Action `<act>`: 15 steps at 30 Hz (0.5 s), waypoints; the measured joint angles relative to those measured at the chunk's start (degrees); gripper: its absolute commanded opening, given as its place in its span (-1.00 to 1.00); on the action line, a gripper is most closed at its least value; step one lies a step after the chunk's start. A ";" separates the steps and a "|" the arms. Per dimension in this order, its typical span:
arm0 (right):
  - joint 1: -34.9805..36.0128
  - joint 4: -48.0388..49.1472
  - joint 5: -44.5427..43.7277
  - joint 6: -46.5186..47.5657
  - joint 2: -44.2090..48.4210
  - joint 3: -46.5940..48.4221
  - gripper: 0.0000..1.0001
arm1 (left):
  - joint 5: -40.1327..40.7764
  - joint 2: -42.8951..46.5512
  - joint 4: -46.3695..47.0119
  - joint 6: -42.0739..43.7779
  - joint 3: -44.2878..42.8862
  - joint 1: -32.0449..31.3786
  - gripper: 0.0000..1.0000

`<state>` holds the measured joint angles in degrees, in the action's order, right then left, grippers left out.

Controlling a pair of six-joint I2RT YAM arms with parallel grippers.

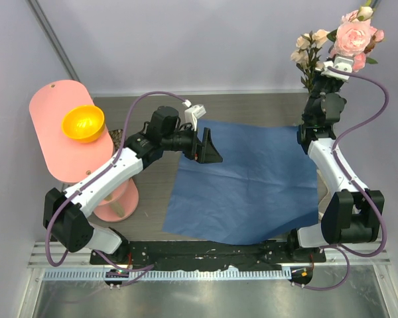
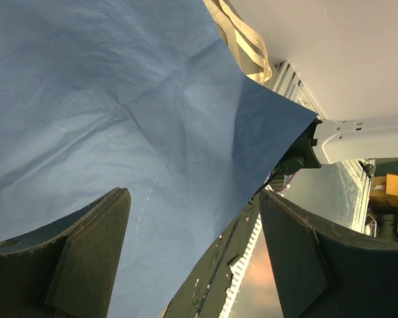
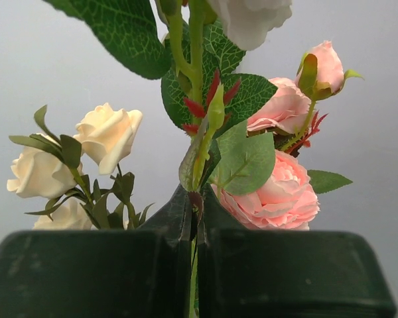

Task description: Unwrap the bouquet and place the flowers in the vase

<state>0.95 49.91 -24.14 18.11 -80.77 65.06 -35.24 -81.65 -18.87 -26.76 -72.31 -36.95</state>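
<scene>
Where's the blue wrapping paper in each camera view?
Top external: the blue paper lies spread mid-table.
Left wrist: it fills the upper left.
Right wrist: not in it, only flowers.
Shared landmark: the open left pincer by the paper's far-left corner; its fingers frame the left wrist view.

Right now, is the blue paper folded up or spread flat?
Spread flat: the blue paper lies open as one creased sheet on the table.
</scene>
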 measured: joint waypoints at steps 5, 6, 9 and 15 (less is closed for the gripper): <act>0.00 0.79 -0.37 0.00 0.00 -0.63 -0.98 | -0.24 0.00 0.02 -0.02 0.02 0.00 0.65; 0.00 1.09 -0.44 0.00 0.00 -0.87 -0.98 | -0.35 0.00 0.02 -0.02 0.02 0.00 0.65; 0.00 1.79 -0.85 -0.02 -0.13 -1.53 -0.98 | -0.42 0.00 0.04 -0.02 0.02 0.00 0.65; 0.00 2.25 -1.92 -0.37 -1.33 -4.15 -0.98 | -0.46 0.00 0.07 -0.02 0.02 0.00 0.65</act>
<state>0.95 52.16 -26.06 17.74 -82.11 60.90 -35.70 -81.65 -18.81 -26.79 -72.29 -36.95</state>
